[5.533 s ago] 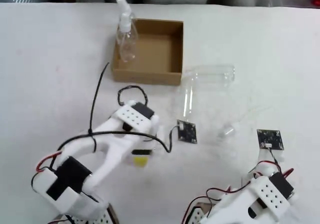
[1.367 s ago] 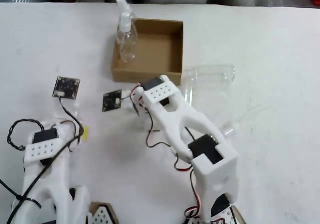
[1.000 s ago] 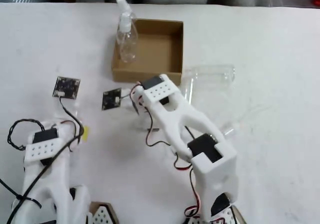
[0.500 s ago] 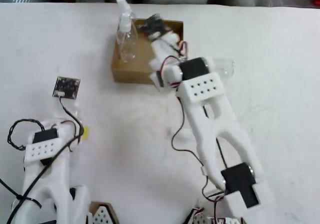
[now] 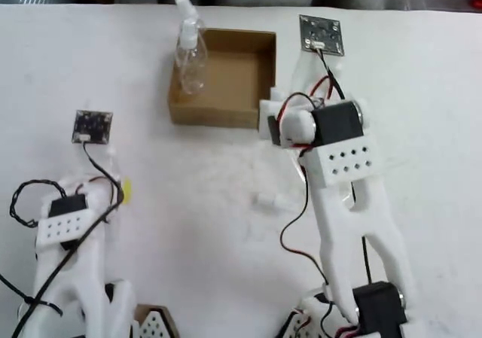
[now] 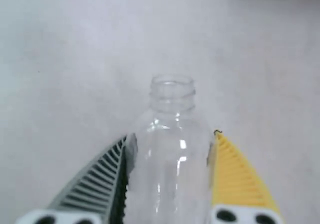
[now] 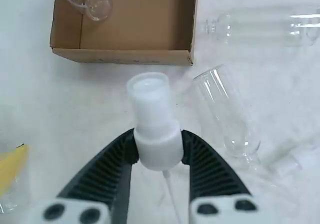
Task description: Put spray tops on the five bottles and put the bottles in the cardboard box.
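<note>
Now | left end effector (image 6: 171,137) clamps bottle (image 6: 172,100) | right end effector (image 7: 159,137) clamps spray top (image 7: 148,97) | cardboard box (image 7: 120,56) nearby

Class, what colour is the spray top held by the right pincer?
White; the spray top shows best in the right wrist view.

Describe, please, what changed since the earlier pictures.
The left arm drew back from mid-table to the near left; the left gripper holds a bottle. The right arm came from the near right corner to the box's front, swung over it and now stretches along its right side; the right gripper holds a spray top. The box and capped bottle stayed put.
</note>
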